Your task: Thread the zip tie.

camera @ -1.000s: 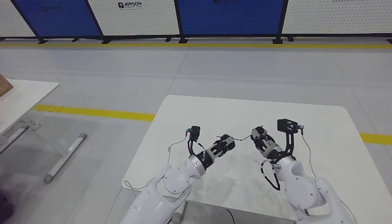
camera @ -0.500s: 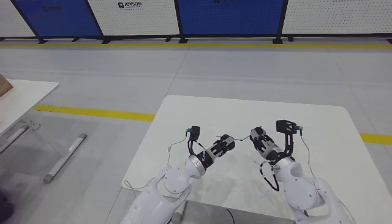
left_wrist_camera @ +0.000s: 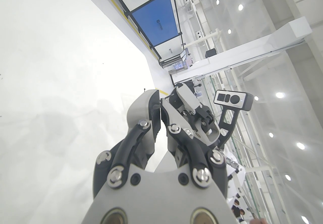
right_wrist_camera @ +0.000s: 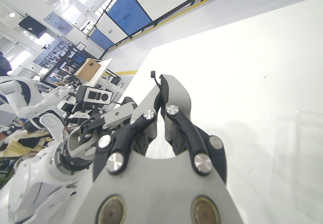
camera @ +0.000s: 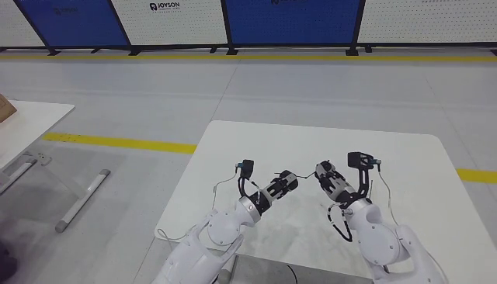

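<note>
A thin black zip tie (camera: pixel 307 176) spans the short gap between my two grippers above the white table (camera: pixel 388 148). My left gripper (camera: pixel 287 180) is shut on one end; in the left wrist view the strand (left_wrist_camera: pixel 166 96) leaves its closed fingertips (left_wrist_camera: pixel 160 104) toward the right gripper (left_wrist_camera: pixel 186 100) just beyond. My right gripper (camera: pixel 324 174) is shut on the other end. In the right wrist view the tie's small square head (right_wrist_camera: pixel 152 74) sticks out past the gripper (right_wrist_camera: pixel 160 84). The left gripper (right_wrist_camera: pixel 121 106) sits close beside it.
The white table (right_wrist_camera: pixel 252 58) is bare around both grippers, with its far edge (camera: pixel 318 126) and left edge (camera: pixel 182 179) near. A second white table (camera: pixel 31 125) stands off to the left across a yellow floor line (camera: pixel 116 142). Blue and white panels (camera: pixel 291 8) line the back.
My right gripper has shifted slightly left, closer to the left gripper. The left arm has stayed put, and both grippers keep hold of the tie.
</note>
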Tool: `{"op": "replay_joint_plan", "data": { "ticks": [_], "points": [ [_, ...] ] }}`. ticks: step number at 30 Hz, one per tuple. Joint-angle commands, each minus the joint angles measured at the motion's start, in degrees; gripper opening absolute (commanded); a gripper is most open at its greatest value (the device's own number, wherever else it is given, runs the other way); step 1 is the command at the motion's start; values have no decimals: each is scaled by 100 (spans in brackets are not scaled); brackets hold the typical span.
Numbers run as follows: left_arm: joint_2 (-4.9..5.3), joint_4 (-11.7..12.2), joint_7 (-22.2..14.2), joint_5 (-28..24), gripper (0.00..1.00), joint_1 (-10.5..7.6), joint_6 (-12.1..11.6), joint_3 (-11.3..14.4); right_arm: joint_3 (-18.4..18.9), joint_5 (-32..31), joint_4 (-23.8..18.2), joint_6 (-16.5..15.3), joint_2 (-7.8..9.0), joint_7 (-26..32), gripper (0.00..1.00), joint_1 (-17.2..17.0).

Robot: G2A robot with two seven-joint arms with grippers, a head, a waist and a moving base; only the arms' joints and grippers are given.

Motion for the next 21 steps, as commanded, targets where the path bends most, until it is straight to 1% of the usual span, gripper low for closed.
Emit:
{"op": "replay_joint_plan", "data": {
  "ticks": [1,9,21],
  "points": [
    [0,0,0,0,0,0,0,0,35,25,-31,11,-1,-39,0,-25],
    [0,0,0,0,0,0,0,0,121,61,-112,-20,8,28,0,-92],
    [0,0,0,0,0,0,0,0,77,41,-59,1,-15,69,0,-14]
  ]
}}
